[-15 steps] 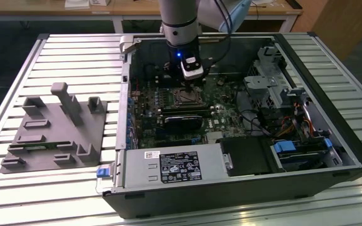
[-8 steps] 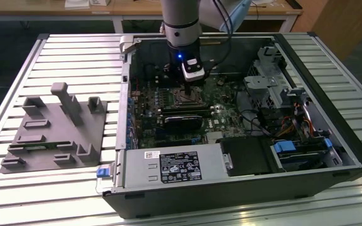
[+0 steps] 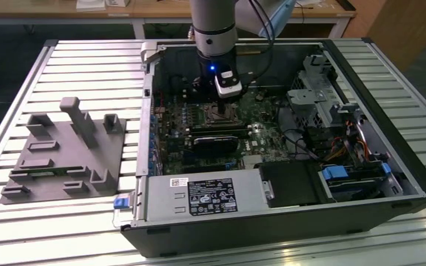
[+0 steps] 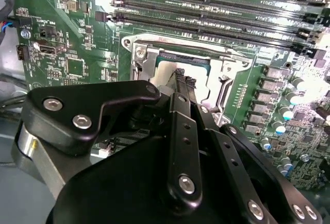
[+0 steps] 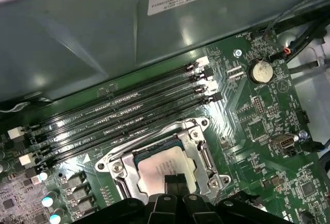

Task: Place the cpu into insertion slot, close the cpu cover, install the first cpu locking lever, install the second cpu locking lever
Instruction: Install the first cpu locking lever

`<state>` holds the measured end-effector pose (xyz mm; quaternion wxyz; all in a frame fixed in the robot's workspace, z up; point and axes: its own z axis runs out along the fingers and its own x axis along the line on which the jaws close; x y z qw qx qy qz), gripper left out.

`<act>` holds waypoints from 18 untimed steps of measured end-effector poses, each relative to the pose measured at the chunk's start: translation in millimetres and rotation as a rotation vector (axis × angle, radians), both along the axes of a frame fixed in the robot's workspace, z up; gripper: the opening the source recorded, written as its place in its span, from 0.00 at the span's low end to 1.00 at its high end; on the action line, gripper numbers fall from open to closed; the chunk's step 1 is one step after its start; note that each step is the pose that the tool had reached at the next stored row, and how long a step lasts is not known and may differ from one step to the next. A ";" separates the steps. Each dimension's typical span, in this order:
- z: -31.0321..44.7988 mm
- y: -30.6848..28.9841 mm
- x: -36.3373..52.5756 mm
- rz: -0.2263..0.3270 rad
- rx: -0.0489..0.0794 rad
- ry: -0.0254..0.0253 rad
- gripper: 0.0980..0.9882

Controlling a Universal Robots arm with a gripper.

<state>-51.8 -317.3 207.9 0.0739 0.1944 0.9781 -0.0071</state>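
Fixture (image 3: 61, 152): grey holder, left of the exterior view, on the table (image 3: 287, 249).
Gripper (image 3: 223, 100): upper centre, over the board; fingertips nearly together, resting on or just above the cpu, apparently gripping nothing.
Cpu (image 5: 160, 168): lower centre of the first wrist view, lying in the slot (image 5: 119, 168).
Cover (image 4: 142, 62): frame around the chip, apparently already lowered.
Technique: press straight down and evenly, judged safest for the seated chip.
Case (image 3: 412, 177): right.
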 end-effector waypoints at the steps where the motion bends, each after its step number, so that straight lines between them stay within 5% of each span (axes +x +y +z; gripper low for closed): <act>1: 0.0 0.0 0.0 0.000 0.000 0.0001 0.01; 6: 2.1 0.0 0.0 0.000 0.000 0.0000 0.01; 15: 24.9 0.0 0.0 0.000 0.000 0.0000 0.01; 18: 26.8 0.0 0.0 0.000 0.000 0.0000 0.01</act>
